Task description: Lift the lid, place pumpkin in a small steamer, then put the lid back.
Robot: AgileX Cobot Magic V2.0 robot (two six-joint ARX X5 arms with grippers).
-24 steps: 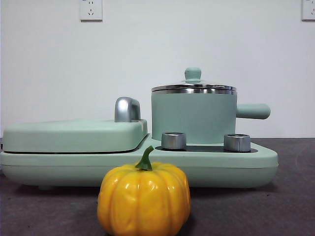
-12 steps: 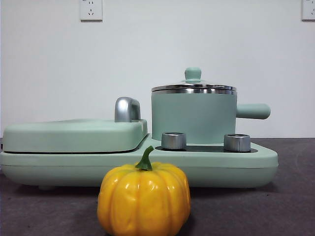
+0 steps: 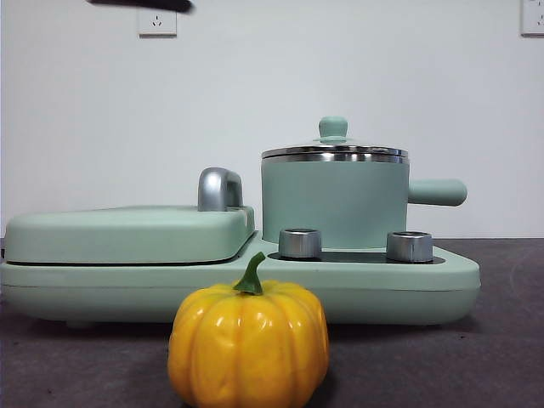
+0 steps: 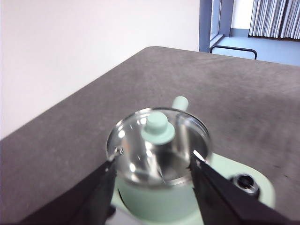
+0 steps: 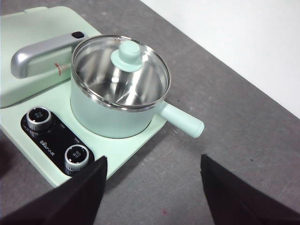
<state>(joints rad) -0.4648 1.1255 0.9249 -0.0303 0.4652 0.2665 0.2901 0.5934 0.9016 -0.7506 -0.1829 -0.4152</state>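
- Nearest the front camera, the pumpkin (image 3: pixel 248 344) sits upright on the dark grey tabletop (image 3: pixel 501 357), stem up, just in front of the mint-green cooker base (image 3: pixel 425 293) and apart from it.
- On that base, two steel dials (image 3: pixel 300 243) stand ahead of the small steamer (image 3: pixel 333 204), whose stubby handle (image 3: pixel 437 192) sticks out sideways.
- The lid (image 3: pixel 334 151) rests closed on the steamer's steel rim, knob (image 3: pixel 332 128) on top.
- Beside the steamer lies the flat griddle cover (image 3: pixel 127 233) with its curved steel handle (image 3: pixel 219 189).
- My left fingers (image 4: pixel 152 187) are spread apart high up and still short of the steamer, pointing toward the lid (image 4: pixel 157 146), holding nothing; they do not touch the rim.
- My right fingers (image 5: pixel 152 192) are also spread wide and hold nothing, hanging over the tabletop (image 5: pixel 243 122) near the steamer (image 5: pixel 117 101) and the black dial panel (image 5: pixel 51 140).
- Behind everything, a plain white wall (image 3: pixel 340 59) carries a socket (image 3: pixel 157 17); a dark arm tip (image 3: pixel 140 4) shows at the top edge.
- Past the tabletop's far edge, my left wrist view shows a blue-grey frame (image 4: pixel 206 26) and pale vertical blinds (image 4: pixel 276 18).
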